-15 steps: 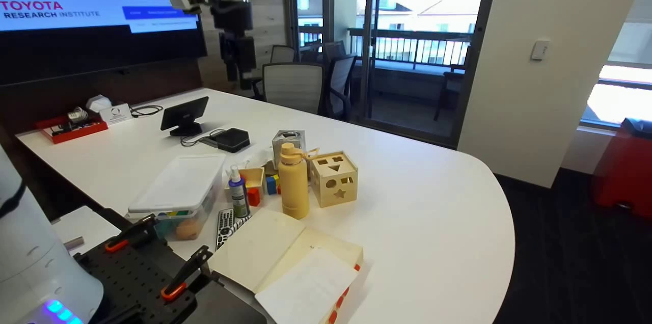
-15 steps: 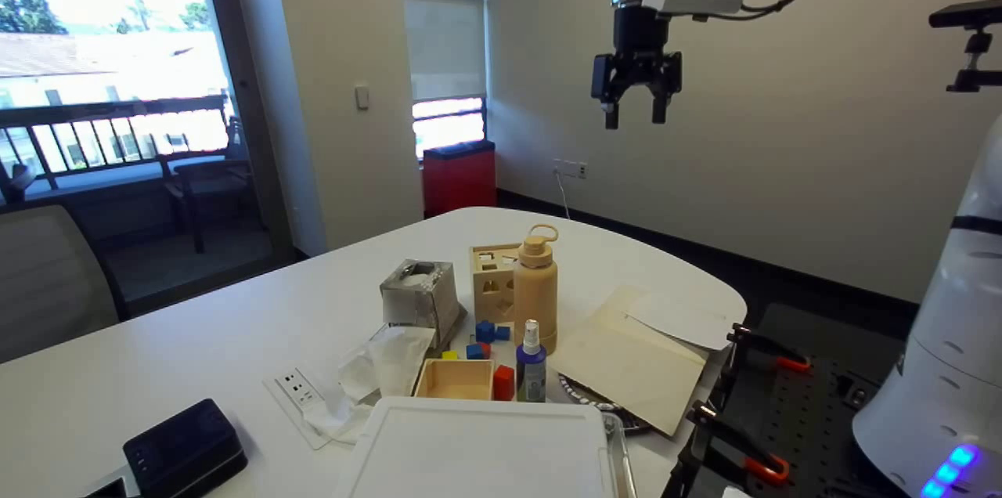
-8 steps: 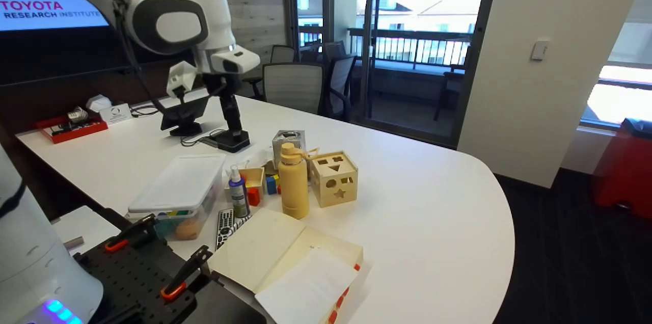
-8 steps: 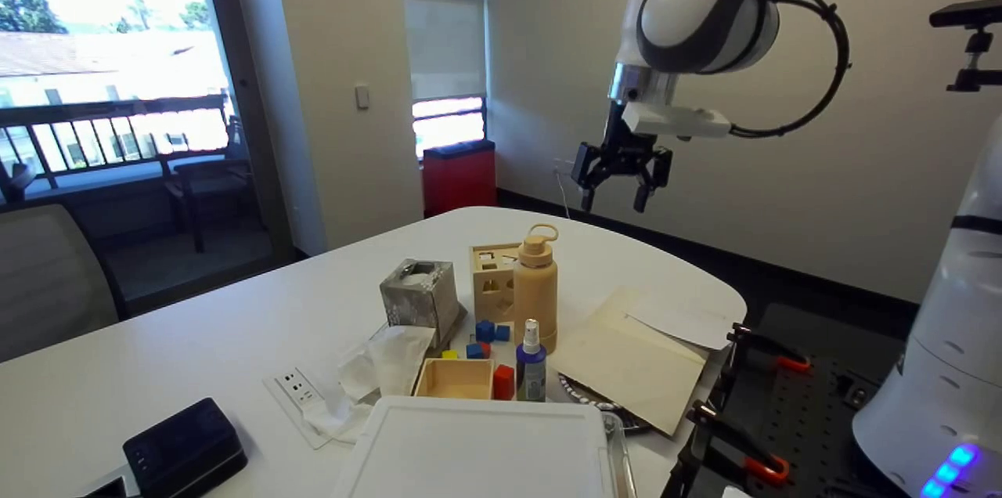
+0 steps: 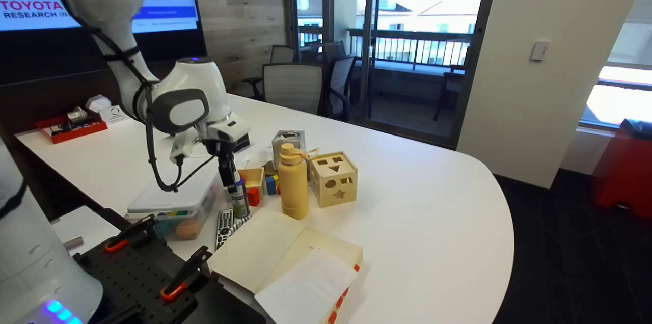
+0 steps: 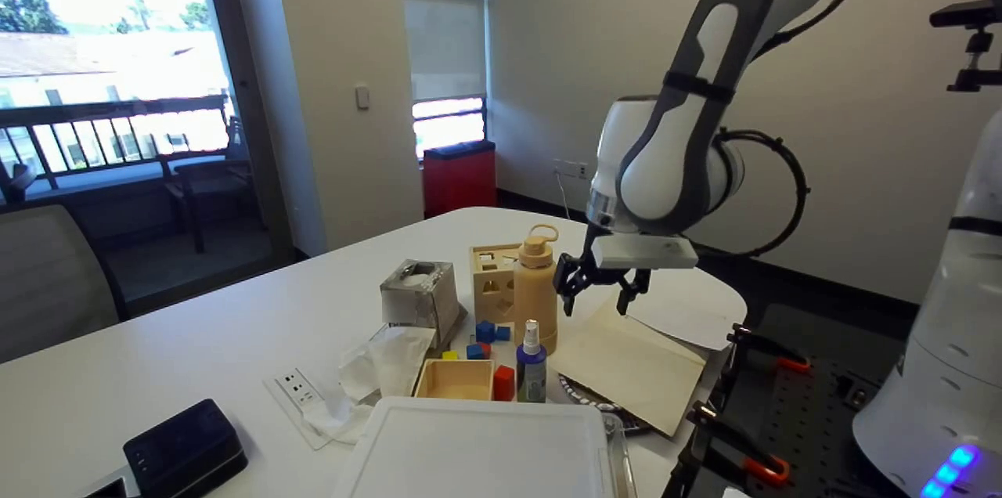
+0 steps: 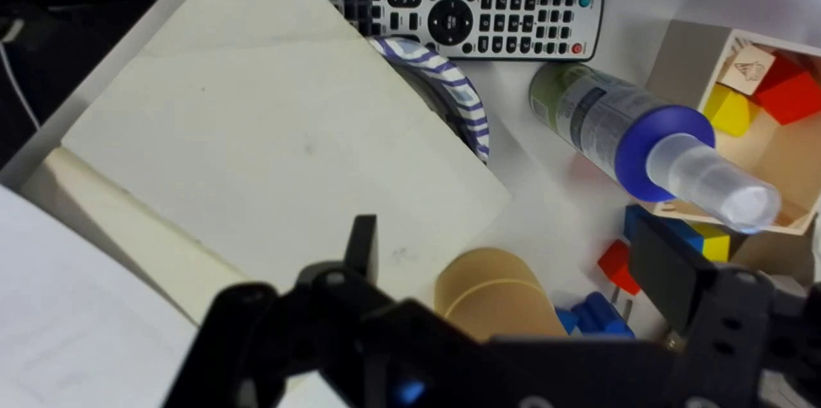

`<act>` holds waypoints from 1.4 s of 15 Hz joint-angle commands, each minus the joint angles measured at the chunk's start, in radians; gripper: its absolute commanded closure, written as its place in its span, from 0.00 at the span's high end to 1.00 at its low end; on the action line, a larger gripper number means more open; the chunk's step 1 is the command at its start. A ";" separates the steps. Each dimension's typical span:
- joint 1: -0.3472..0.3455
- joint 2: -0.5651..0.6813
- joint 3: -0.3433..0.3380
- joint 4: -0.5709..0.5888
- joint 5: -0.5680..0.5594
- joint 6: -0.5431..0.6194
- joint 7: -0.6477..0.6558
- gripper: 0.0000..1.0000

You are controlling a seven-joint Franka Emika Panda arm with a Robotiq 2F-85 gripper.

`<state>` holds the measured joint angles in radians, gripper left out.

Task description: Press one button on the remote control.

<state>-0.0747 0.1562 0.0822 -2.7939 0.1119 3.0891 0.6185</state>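
The remote control is silver with black buttons and lies flat on the table, at the top of the wrist view. One end is hidden under an open cream folder or book. In an exterior view the remote lies between the clear box and the folder. I cannot make it out in the view from across the table. My gripper is open and holds nothing. It points down above the folder, beside the bottle, in an exterior view. It is well above the table and apart from the remote.
A tall yellow bottle and a blue-capped spray bottle stand close by. A lidded clear box, a wooden box of blocks, a shape-sorter cube and a tissue box surround them. A striped round rim touches the remote's side.
The arm has come down from high above the table to just above the objects, near the bottles and folder. The gripper has stayed open. The objects on the table have not moved.
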 commanded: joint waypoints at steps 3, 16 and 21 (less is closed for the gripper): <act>0.006 0.284 0.039 0.142 0.167 0.066 -0.063 0.75; 0.046 0.451 0.037 0.217 0.246 0.033 -0.098 0.00; 0.088 0.503 0.029 0.235 0.246 0.035 -0.093 0.00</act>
<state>-0.0159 0.6337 0.1191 -2.5828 0.3284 3.1368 0.5521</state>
